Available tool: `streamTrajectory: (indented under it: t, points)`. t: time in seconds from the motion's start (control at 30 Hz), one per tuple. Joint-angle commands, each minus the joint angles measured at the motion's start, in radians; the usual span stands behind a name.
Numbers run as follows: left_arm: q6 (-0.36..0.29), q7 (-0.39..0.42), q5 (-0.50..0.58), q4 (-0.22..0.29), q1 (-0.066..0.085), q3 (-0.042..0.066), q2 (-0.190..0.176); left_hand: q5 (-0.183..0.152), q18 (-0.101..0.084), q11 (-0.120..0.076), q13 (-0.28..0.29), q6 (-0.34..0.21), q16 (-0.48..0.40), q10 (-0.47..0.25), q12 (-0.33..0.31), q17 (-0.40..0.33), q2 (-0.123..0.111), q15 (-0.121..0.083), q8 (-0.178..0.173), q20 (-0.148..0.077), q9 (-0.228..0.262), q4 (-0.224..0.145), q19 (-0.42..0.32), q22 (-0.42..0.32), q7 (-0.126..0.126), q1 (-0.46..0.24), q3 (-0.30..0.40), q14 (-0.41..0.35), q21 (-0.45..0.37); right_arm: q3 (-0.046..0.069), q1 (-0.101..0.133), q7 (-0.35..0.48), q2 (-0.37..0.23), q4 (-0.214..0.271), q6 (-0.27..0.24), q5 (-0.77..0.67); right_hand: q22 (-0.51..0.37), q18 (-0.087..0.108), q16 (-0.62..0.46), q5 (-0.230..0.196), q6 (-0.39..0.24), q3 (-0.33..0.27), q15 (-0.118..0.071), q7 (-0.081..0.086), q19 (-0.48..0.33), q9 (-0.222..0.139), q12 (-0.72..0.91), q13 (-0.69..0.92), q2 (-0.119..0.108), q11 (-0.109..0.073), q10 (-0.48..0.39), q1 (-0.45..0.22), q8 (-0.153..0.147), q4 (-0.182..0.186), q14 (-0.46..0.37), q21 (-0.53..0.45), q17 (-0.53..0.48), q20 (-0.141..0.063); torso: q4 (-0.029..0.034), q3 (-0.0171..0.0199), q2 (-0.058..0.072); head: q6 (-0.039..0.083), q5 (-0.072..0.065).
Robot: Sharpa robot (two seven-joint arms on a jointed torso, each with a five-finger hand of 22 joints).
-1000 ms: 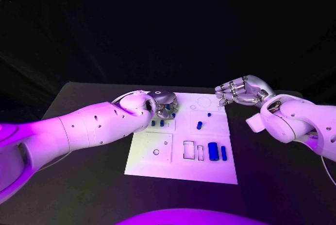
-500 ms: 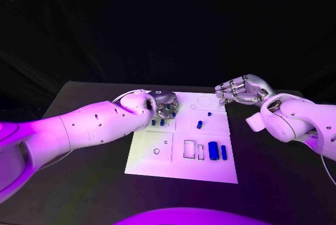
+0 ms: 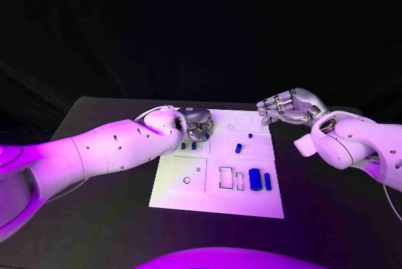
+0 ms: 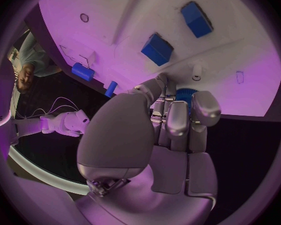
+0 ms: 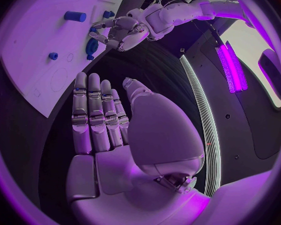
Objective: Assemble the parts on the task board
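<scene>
The white task board (image 3: 251,198) lies mid-table. My left hand (image 3: 197,124) hangs over its far left corner, fingers curled down around a blue round part (image 4: 184,92), which is partly hidden beneath them. Right beside that hand stand two small blue blocks (image 3: 189,146), also seen as block (image 4: 157,49) and block (image 4: 196,19). A thick blue cylinder (image 3: 254,180) and a slim one (image 3: 268,182) lie at the board's near right. A short blue peg (image 3: 239,149) sits mid-board. My right hand (image 3: 284,109) hovers past the far right corner, fingers straight, holding nothing (image 5: 100,120).
Outlined slots (image 3: 226,178) and a small ring mark (image 3: 187,180) sit on the near half of the board. Bare black table (image 3: 100,211) surrounds it on every side. My white right forearm (image 3: 352,144) reaches over the table at the right.
</scene>
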Motion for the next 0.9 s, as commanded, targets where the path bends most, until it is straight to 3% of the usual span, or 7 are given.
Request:
streamTrajectory:
  t: [0.03, 0.37, 0.67, 0.9]
  points:
    - [0.022, 0.017, 0.016, -0.001, -0.004, -0.003, 0.001, 0.000, -0.016, 0.001, -0.001, 0.006, 0.004, 0.009, -0.009, -0.001, 0.003, -0.005, -0.004, -0.001, 0.002, -0.002, -0.004, 0.000, 0.001, -0.009, 0.007, 0.001, 0.003, 0.000, 0.000, 0.007, 0.001, 0.000, 0.001, -0.006, -0.001, 0.007, -0.001, -0.002, -0.003, 0.007, -0.004, -0.002, 0.005, -0.001, 0.001, -0.001, 0.007, -0.002, 0.001, 0.003, 0.002, 0.000, -0.004, -0.003, 0.000, 0.003, 0.0009, -0.0001, -0.001, 0.002, 0.000]
    - [-0.015, 0.025, 0.059, 0.022, -0.004, 0.002, -0.019, -0.001, -0.016, 0.002, 0.003, 0.013, 0.005, 0.023, -0.033, -0.003, -0.008, -0.003, -0.014, -0.001, 0.002, -0.001, -0.005, 0.003, 0.003, -0.040, 0.006, 0.001, 0.006, 0.000, 0.000, 0.007, 0.003, -0.003, 0.002, -0.006, -0.001, 0.007, -0.001, -0.002, -0.003, 0.007, -0.004, -0.002, 0.005, -0.001, 0.001, -0.001, 0.007, -0.002, 0.001, 0.003, 0.002, 0.000, -0.004, -0.003, 0.000, 0.003, 0.0015, -0.0002, -0.002, 0.008, 0.005]
    - [-0.034, 0.017, 0.100, 0.066, -0.003, 0.032, -0.062, -0.001, -0.017, 0.002, 0.005, 0.016, 0.006, 0.030, -0.043, -0.003, -0.013, -0.003, -0.018, -0.001, 0.002, 0.002, -0.003, 0.008, 0.003, -0.056, 0.004, 0.001, 0.009, 0.000, 0.000, 0.007, 0.004, -0.008, 0.002, -0.006, -0.001, 0.007, -0.001, -0.002, -0.003, 0.007, -0.004, -0.002, 0.005, -0.001, 0.001, -0.001, 0.007, -0.002, 0.001, 0.003, 0.002, 0.000, -0.004, -0.003, 0.000, 0.003, 0.0021, 0.0001, -0.001, 0.014, 0.011]
    - [-0.033, 0.009, 0.114, 0.087, -0.001, 0.041, -0.096, -0.001, -0.017, 0.002, 0.005, 0.017, 0.006, 0.031, -0.044, -0.003, -0.014, -0.003, -0.018, -0.001, 0.002, 0.003, -0.003, 0.009, 0.003, -0.057, 0.004, 0.001, 0.010, 0.000, 0.000, 0.007, 0.003, -0.010, 0.002, -0.005, -0.001, 0.007, -0.001, -0.002, -0.003, 0.007, -0.004, -0.002, 0.005, -0.001, 0.001, -0.001, 0.007, -0.002, 0.001, 0.003, 0.002, 0.000, -0.004, -0.003, 0.000, 0.003, 0.0011, 0.0007, 0.000, 0.015, 0.012]
